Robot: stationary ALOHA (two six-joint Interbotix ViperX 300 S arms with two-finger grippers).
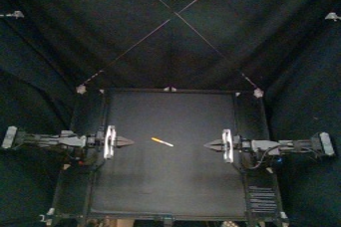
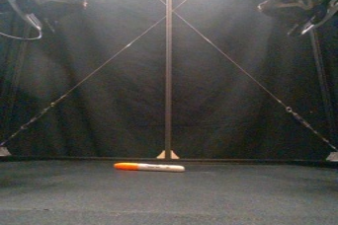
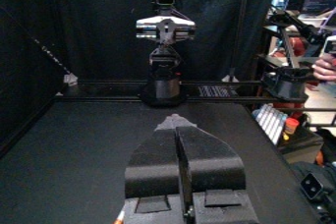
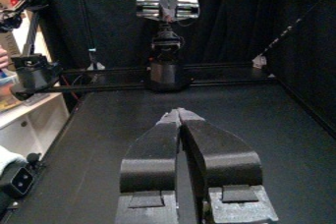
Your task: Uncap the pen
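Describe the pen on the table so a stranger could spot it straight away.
Start at the black table. Between the left tool and the right tool, touching neither, lies the marker pen. It is the only loose thing there: white, with an orange cap.

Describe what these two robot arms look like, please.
The left arm and right arm are alike: black, jointed, slender. Each carries a pale cross-plate and two wedge-shaped fingers, black outside, tapering to a point.
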